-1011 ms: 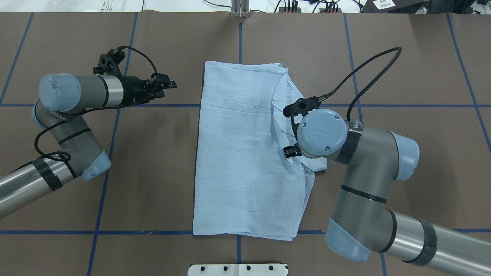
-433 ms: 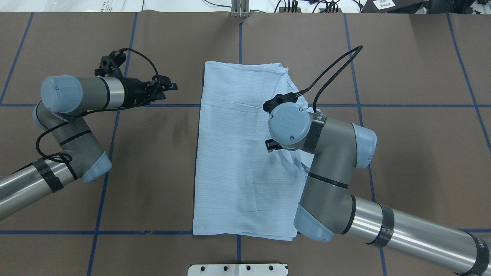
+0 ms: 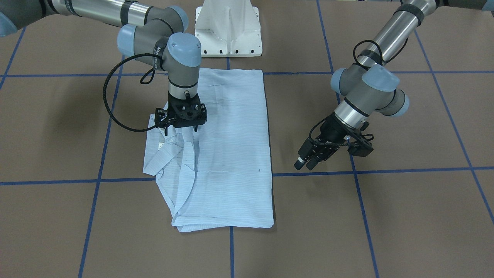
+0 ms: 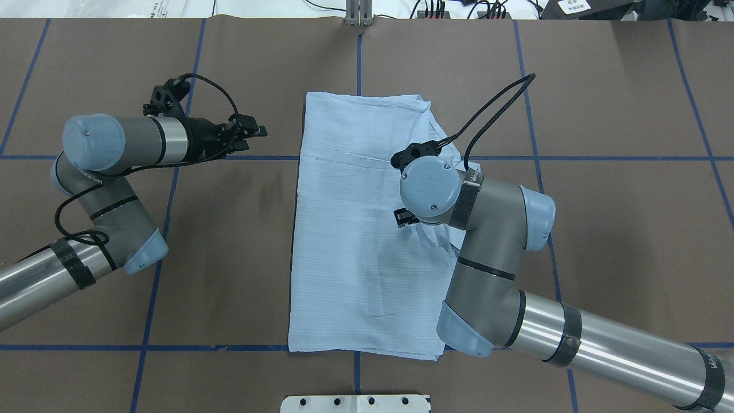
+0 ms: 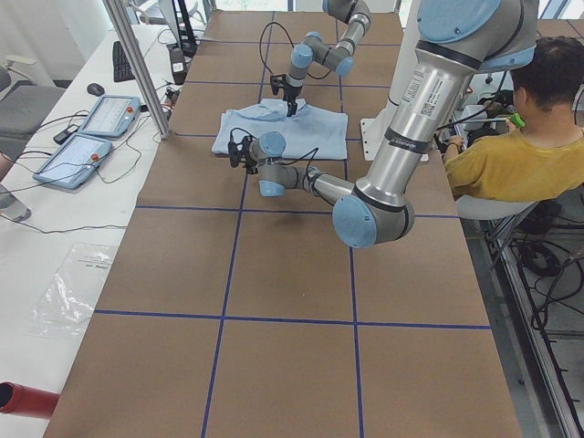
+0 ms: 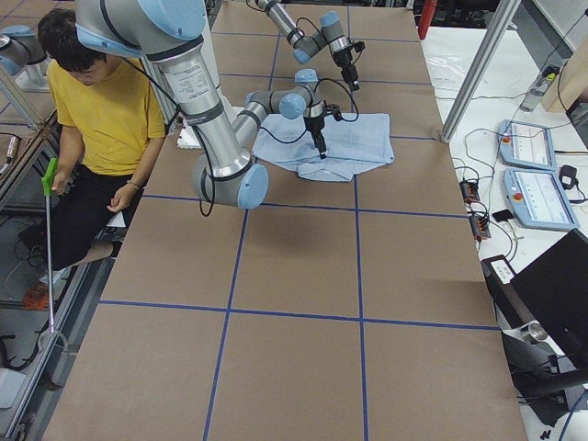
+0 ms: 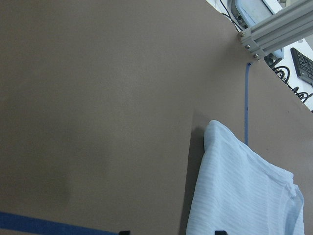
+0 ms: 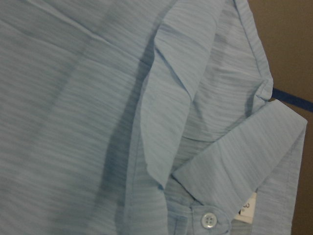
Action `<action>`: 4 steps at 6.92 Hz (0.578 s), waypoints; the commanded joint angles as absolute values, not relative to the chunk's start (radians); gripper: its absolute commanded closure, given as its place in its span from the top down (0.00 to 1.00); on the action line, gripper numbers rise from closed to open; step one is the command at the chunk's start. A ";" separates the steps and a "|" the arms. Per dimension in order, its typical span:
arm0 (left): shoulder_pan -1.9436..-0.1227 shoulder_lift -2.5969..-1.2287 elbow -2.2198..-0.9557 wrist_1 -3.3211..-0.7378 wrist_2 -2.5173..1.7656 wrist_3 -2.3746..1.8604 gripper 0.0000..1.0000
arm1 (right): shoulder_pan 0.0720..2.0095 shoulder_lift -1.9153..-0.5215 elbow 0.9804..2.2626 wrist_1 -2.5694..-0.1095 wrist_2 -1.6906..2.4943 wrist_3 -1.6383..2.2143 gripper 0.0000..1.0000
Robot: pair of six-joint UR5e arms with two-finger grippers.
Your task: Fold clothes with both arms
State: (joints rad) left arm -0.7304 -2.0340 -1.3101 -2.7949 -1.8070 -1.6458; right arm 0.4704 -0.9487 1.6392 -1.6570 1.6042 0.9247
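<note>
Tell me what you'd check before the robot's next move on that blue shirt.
1. Shirt fully on the table: ok.
2. Shirt's edge on the robot's right lying smooth: not ok, it is rumpled around the collar.
3. Right tool above that rumpled edge: ok.
4. Right tool gripping cloth: no, its fingers are wide open.
5. Left tool open and clear of the shirt: ok.
</note>
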 commanded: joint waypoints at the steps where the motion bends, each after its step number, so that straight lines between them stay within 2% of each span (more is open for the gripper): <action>1: -0.729 -2.034 -1.312 -2.795 -1.807 -1.646 0.65 | 0.459 -0.959 1.632 -1.663 1.603 0.920 1.00; 4: -0.729 -2.034 -1.318 -2.795 -1.807 -1.646 0.65 | 0.483 -1.018 1.664 -1.658 1.614 0.890 1.00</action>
State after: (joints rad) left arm -0.7287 -2.0341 -1.3150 -2.7949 -1.8070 -1.6460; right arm 0.4673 -0.9864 1.6420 -1.6603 1.6088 0.9071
